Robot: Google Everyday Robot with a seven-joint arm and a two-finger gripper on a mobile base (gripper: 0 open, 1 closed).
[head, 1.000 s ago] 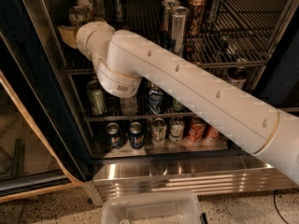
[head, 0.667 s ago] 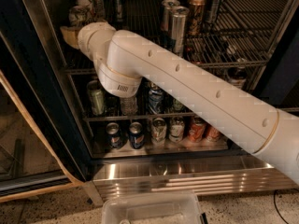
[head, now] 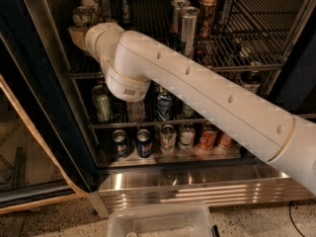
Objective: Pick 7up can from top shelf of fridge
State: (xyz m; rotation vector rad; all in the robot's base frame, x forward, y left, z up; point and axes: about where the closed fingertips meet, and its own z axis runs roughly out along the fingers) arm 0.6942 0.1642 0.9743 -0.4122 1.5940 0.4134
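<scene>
almost nothing had changed in the last second: the white arm (head: pixel 197 93) kept the same pose, reaching from the lower right up into the fridge (head: pixel 197 186), and the cans stayed where they were. from this i judged that the reach was finished, or nearly so, and that the robot was settling at the can and no longer travelling. the can was not yet lifted from the rack.

the gripper (head: pixel 75 35) was at the left end of the top shelf (head: pixel 247 51), just behind its front rail, mostly hidden by the wrist (head: pixel 103 33). whether it was apart or together i could not tell. the 7up can (head: pixel 83 15), whitish with dark markings, stood upright on the same shelf near the left wall, just behind the gripper and a little deeper in. if the two were touching, i could not say. the tall slim cans (head: pixel 188 26) stood well apart, toward the middle of the shelf.
</scene>
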